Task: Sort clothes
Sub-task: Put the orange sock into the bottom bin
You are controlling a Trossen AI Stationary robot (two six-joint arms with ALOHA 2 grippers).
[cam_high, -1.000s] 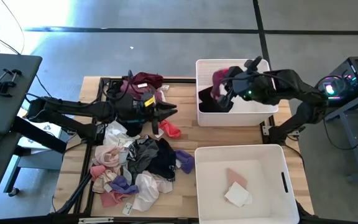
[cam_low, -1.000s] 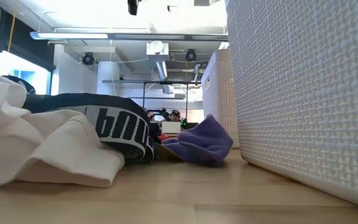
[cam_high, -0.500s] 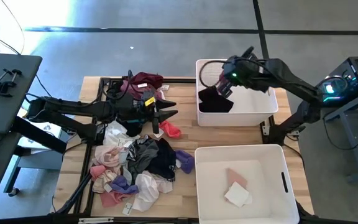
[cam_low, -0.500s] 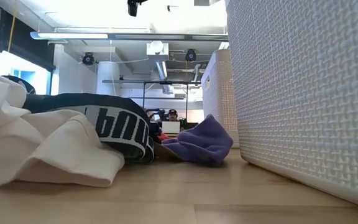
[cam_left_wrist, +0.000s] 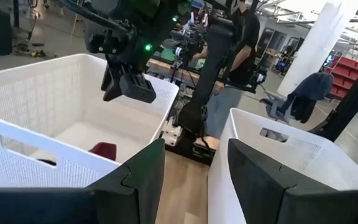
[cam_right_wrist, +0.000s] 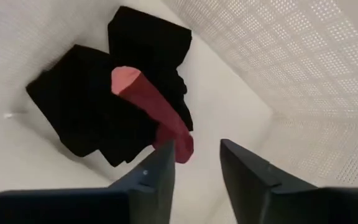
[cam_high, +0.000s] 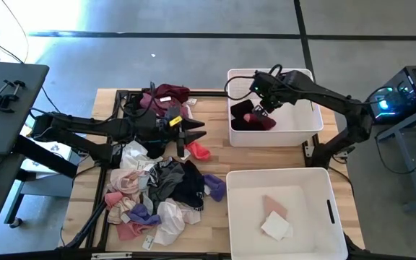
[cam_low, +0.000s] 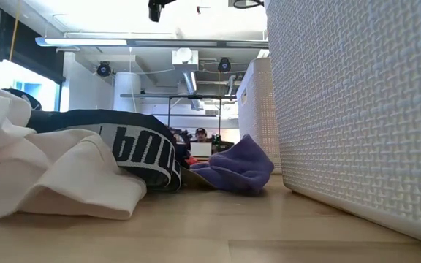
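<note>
My right gripper (cam_high: 264,103) hung spread over the far bin (cam_high: 305,130); the left gripper (cam_high: 192,131) was spread too. The clothes (cam_high: 161,191) looked limp and light, so I judged pinching a raised fold best.

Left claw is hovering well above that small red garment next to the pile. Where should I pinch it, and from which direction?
Grip the red garment at its raised bunched middle, coming straight down from above. It lies crumpled on the bare table, just clear of the clothes pile, so a top pinch should avoid snagging neighbours. The left claw is part open, high above the table; the right claw is over the far bin.
</note>
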